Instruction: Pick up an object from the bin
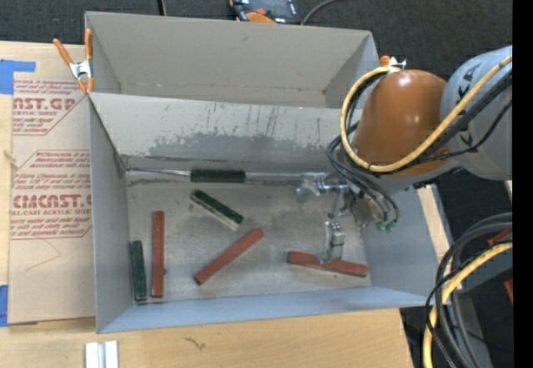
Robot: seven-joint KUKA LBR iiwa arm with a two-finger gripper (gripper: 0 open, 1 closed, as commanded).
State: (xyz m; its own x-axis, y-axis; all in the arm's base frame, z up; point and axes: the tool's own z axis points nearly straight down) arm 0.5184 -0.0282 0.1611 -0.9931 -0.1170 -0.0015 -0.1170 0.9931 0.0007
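Camera view: the gripper (334, 250) stands directly above the middle of a flat red-brown bar (350, 268), which lies on the floor of the grey metal bin (225, 58) near its front right corner. The bar's long axis runs along the front wall. Whether the gripper is apart or together cannot be told.

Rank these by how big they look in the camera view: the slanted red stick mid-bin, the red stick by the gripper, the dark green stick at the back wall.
Largest, too alike to rank: slanted red stick and red stick by the gripper.
Smallest: dark green stick, clearly shorter.
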